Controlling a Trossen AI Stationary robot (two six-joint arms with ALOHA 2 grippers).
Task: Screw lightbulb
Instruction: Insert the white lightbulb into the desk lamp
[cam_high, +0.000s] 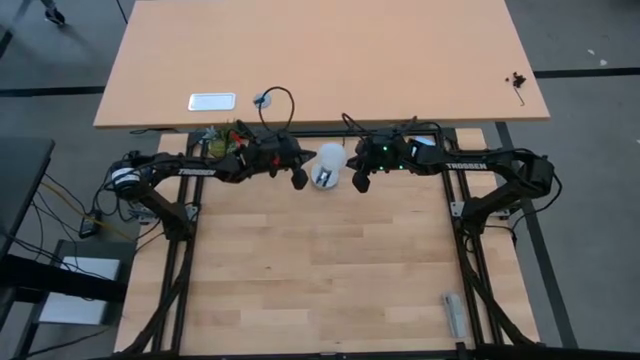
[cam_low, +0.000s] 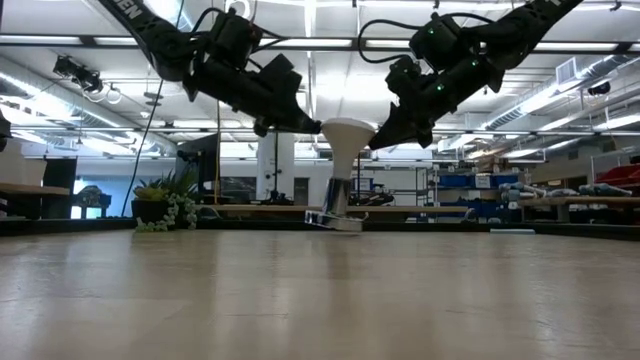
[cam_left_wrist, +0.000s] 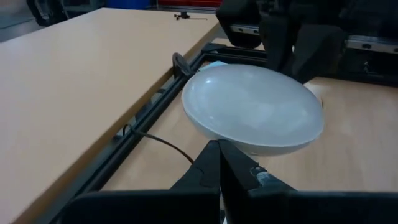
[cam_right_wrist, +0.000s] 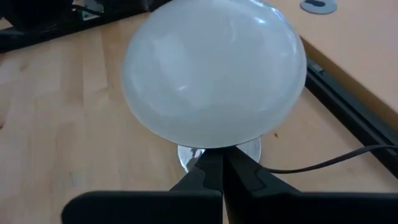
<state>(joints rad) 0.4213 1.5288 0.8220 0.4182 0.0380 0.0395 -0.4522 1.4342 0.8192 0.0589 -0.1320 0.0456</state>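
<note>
Bulb: we see the lightbulb standing upright on its silver socket, near the back edge of the surface.
Left pincer: the left pincer is pressed together, just beside the bulb, holding nothing.
Right pincer: the right pincer is pressed together too, on the other side.
Done: we think the bulb is already in.
Left: maybe tightening.
Hidden: we cannot see the threads or whether the pincers touch the bulb.
</note>
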